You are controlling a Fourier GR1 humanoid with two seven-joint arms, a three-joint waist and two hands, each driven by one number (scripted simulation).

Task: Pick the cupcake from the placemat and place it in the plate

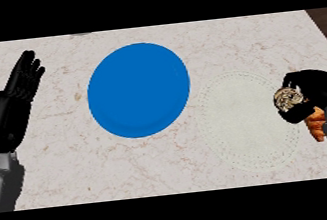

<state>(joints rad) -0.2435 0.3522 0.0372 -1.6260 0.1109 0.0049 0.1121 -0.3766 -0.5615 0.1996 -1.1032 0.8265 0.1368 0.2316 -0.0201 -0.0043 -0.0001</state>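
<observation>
Marble counter (67, 157), pale with faint brown veins, fills the view; no brand, label or writing can be read anywhere. Blue plate (139, 89) lies left of centre with nothing on it. Just to its right sits a whitish oval placemat (246, 123) with a dotted border. At the mat's right edge the right hand (317, 91) curls around the cupcake (290, 98), partly hiding it; a croissant shows below. Far left, the left hand (21, 79) rests with fingers straight and spread, pointing away
</observation>
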